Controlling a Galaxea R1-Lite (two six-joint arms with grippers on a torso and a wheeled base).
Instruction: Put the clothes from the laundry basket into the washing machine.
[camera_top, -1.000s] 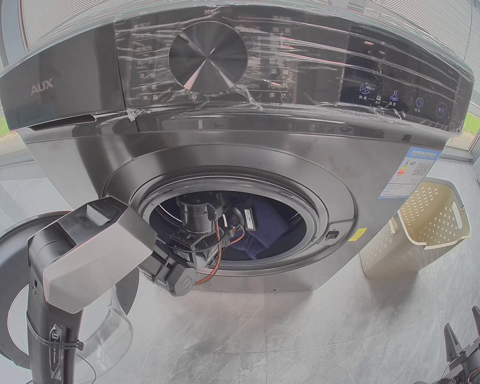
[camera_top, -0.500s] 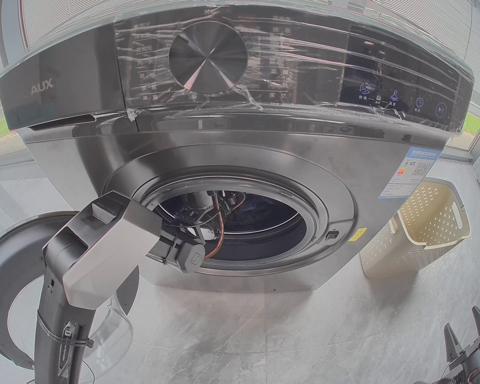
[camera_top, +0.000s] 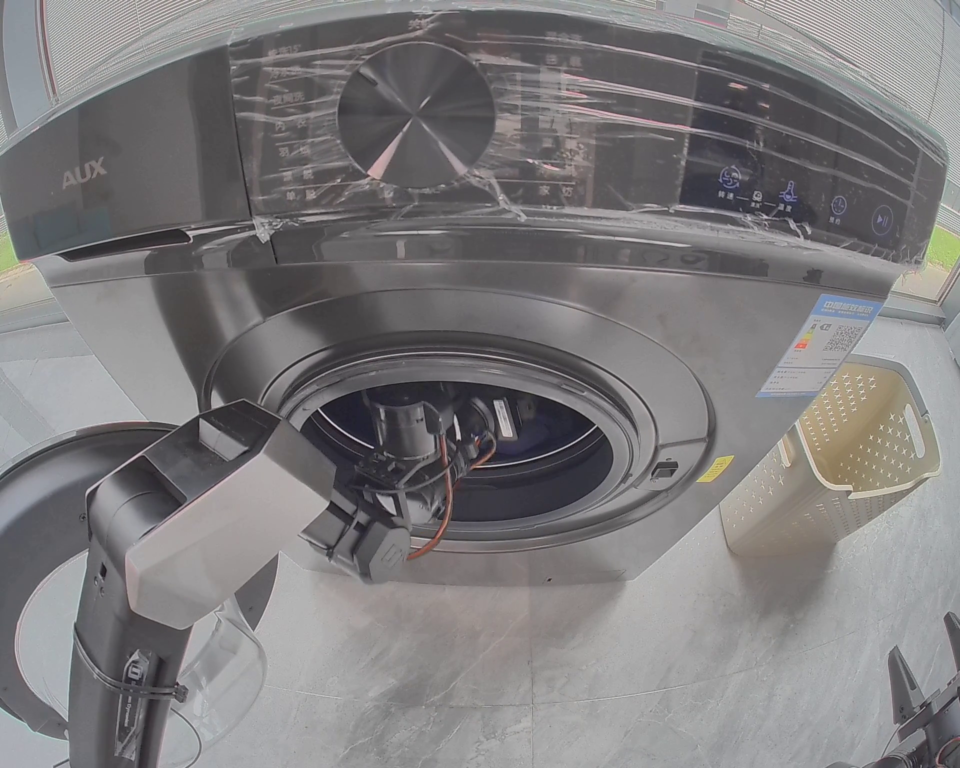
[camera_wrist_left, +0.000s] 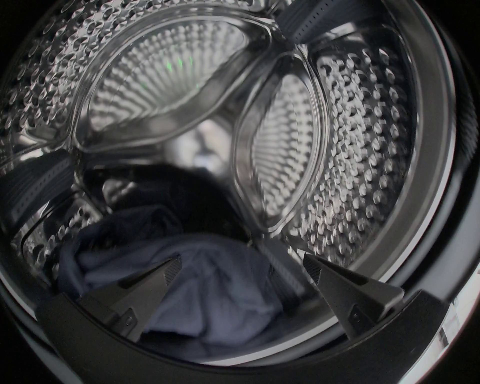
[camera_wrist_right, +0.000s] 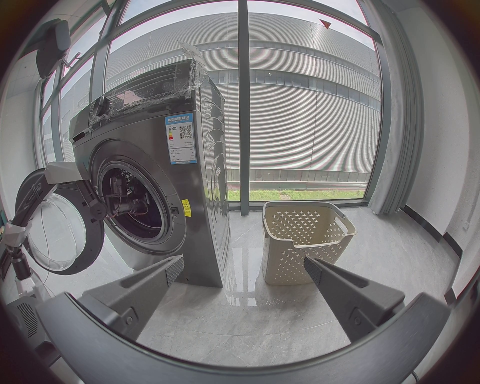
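Note:
The grey washing machine stands with its round door swung open to the left. My left arm goes in through the opening. Inside the steel drum, my left gripper is open with nothing between its fingers. It hangs just above dark blue clothes that lie on the drum's bottom. The cream laundry basket stands on the floor right of the machine, and its inside looks bare. My right gripper is open and holds nothing, low at the right.
Grey tiled floor spreads in front of the machine. A glass wall with a window post runs behind the machine and basket. The open door takes up the space to the machine's left.
The blue cloth that showed at the drum mouth a second ago now lies lower inside. My left wrist rose deeper into the opening, then dropped back a little. The right arm stayed still.

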